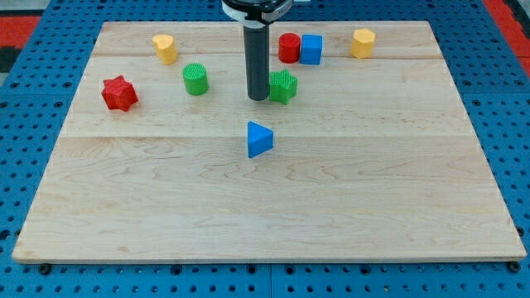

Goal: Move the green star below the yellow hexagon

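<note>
The green star (284, 86) sits at the upper middle of the wooden board (265, 199). My tip (258, 98) stands right against the star's left side. The yellow hexagon (363, 42) lies near the view's top right, well to the upper right of the star.
A red cylinder (288, 48) and a blue cube (311, 49) touch each other above the star. A green cylinder (195, 79), a yellow block (165, 49) and a red star (119, 93) lie to the left. A blue triangle (258, 139) lies below my tip.
</note>
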Motion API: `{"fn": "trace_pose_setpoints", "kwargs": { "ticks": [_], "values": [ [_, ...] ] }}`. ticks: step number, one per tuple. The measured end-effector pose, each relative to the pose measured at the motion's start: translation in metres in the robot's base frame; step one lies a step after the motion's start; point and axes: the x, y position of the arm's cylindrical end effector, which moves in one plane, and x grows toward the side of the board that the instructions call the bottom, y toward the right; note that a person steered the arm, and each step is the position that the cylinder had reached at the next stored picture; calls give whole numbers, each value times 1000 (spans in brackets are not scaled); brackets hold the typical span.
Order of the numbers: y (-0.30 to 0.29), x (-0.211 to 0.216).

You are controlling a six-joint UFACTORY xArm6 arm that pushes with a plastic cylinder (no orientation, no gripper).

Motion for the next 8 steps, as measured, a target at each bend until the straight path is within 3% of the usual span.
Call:
{"fn": "trace_pose_setpoints", "kwargs": {
  "ticks": [1,5,8],
  "values": [
    [0,-16],
    [145,-15],
    [106,-14]
  ]
}}
